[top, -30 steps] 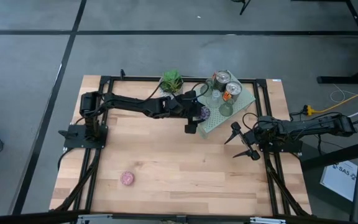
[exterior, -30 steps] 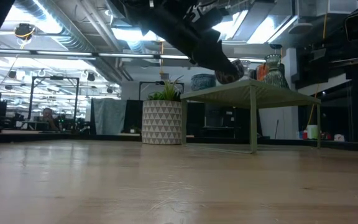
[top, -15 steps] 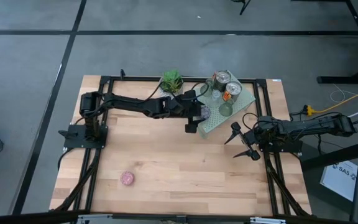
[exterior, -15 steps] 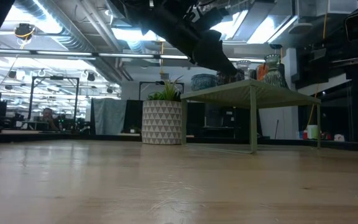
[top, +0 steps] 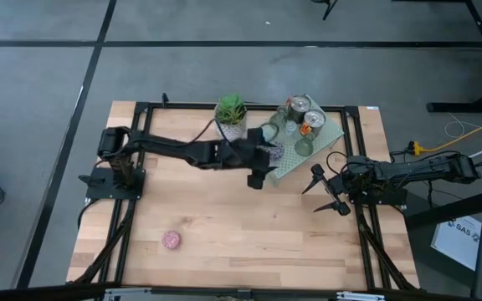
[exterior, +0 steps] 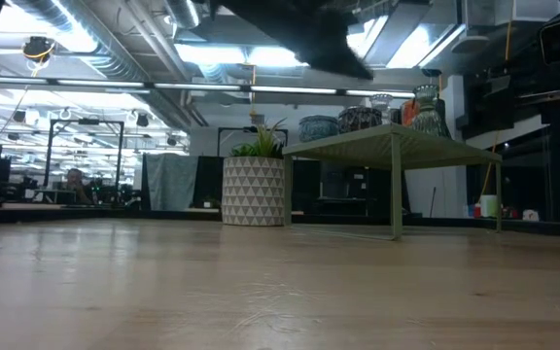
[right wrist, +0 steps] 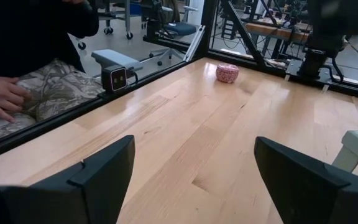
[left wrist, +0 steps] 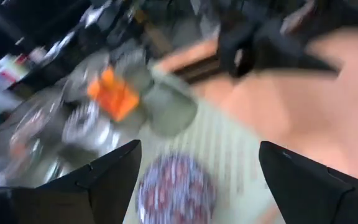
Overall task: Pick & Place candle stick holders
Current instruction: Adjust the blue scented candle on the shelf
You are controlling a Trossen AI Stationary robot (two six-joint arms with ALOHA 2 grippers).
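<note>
Nearest me on the table (top: 224, 226), the small round pink candle holder (top: 171, 240) sits alone; I judge it light, rigid, best pinched across its rim. Farther off, left gripper (top: 258, 177) hangs, jaws apart, empty, beside the purple mosaic holder (left wrist: 174, 188) on the pale green perforated slab (top: 284, 167). Right gripper (top: 327, 191) waits, jaws apart.

left wrist view blurred; purple mosaic holder (left wrist: 174, 186) smeared, cut off

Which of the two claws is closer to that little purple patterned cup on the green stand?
The left. The left gripper hangs open beside the purple mosaic holder at the green slab's edge. The right gripper waits open, farther off, past the slab's near corner.
</note>
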